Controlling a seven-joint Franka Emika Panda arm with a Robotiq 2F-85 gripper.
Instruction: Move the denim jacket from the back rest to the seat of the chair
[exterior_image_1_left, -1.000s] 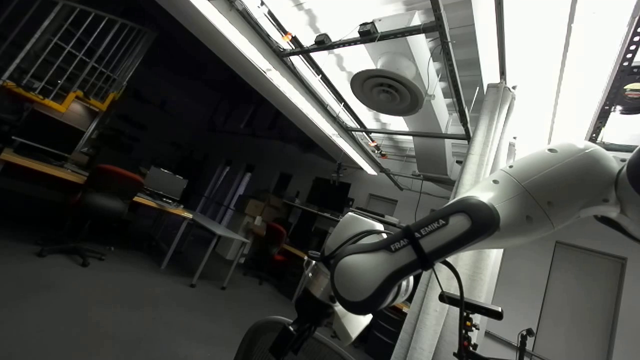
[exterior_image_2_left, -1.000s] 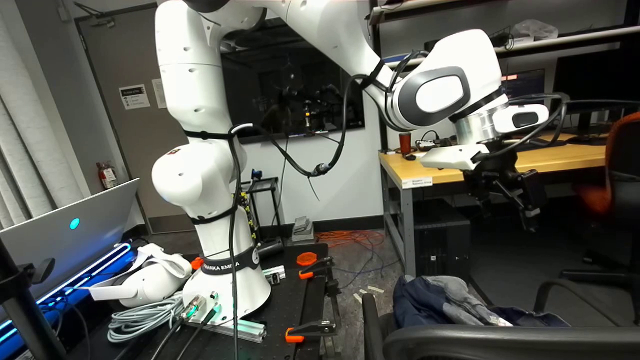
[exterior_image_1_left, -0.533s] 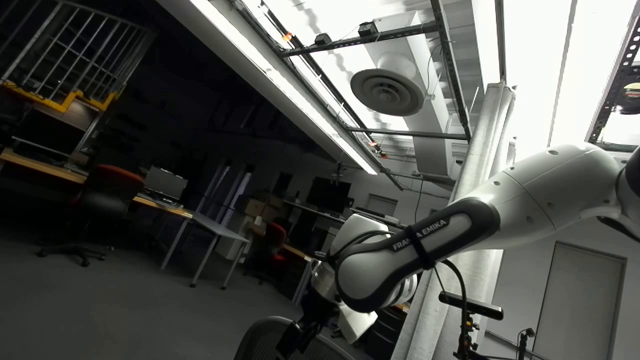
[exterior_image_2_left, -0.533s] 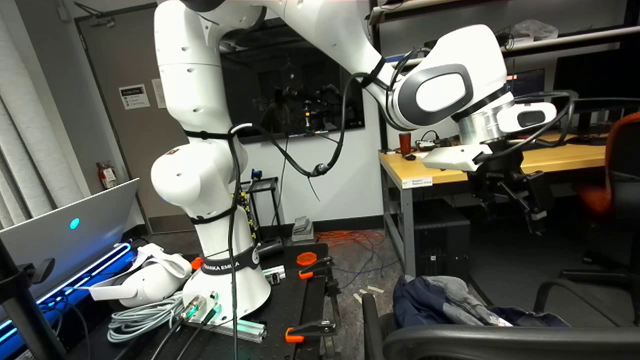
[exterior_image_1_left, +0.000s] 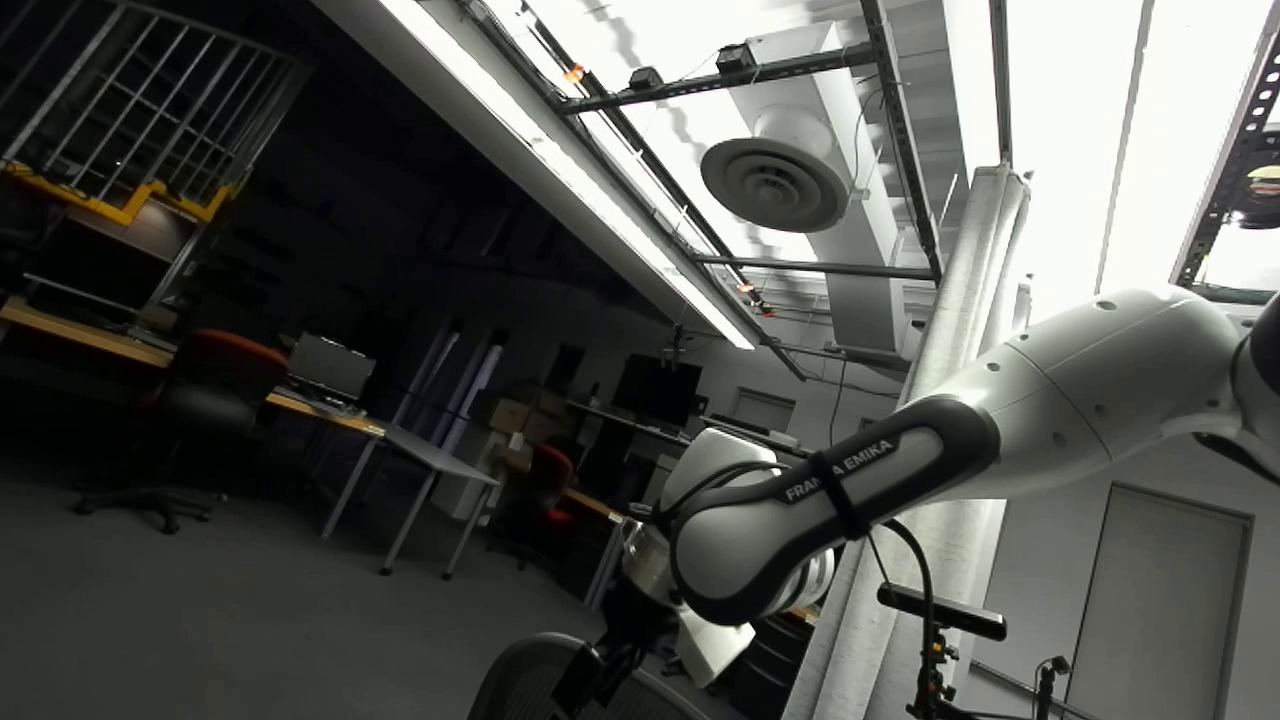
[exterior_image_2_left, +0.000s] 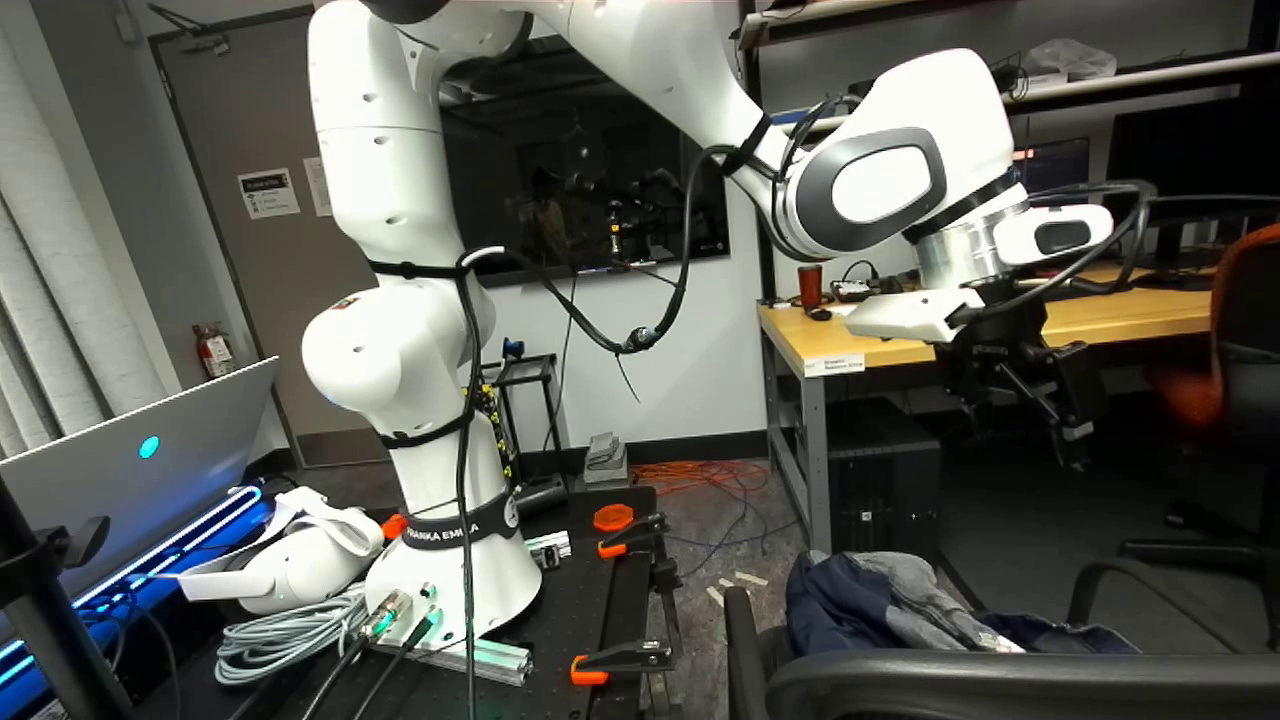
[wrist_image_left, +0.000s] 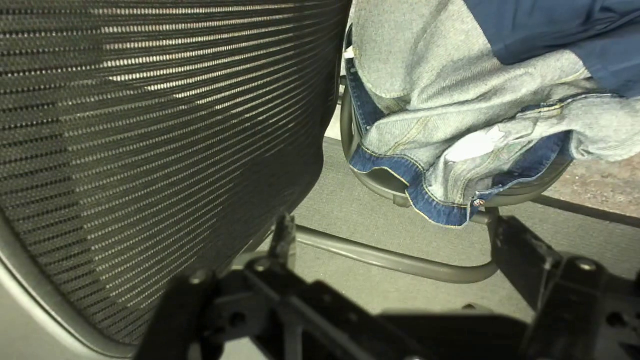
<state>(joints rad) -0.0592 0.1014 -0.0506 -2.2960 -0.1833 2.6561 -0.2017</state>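
Clearly best from the wrist view: denim jacket (wrist_image_left: 430, 115) fills the upper right of frame, pale inner side up, stitched blue edge along the bottom, a white patch and a round button showing. Lies on the chair seat (wrist_image_left: 375, 186), whose curved rim shows beneath the cloth. Mesh backrest (wrist_image_left: 200, 125) takes the left side.

In an exterior view, jacket (exterior_image_2_left: 850, 600) reads only as a navy-and-grey heap at lower right, partly behind a thick black chair bar (exterior_image_2_left: 1000, 685). In an exterior view, the backrest's arched top (exterior_image_1_left: 535, 655) shows at bottom centre, below the arm (exterior_image_1_left: 740, 550); jacket out of sight there.

Against one second ago: arm sits slightly further right in both exterior views; half a second ago matches now. Jacket lies the same throughout.

Gripper (wrist_image_left: 395, 230): jaws wide apart, seen in the wrist view. Between the fingertips (wrist_image_left: 283, 235), floor (wrist_image_left: 380, 220) and a bent frame tube (wrist_image_left: 390, 257). Jacket's lower edge dips towards that gap, apart from both fingertips. Fingertip at left of frame overlaps the backrest's lower edge; contact, cannot tell.
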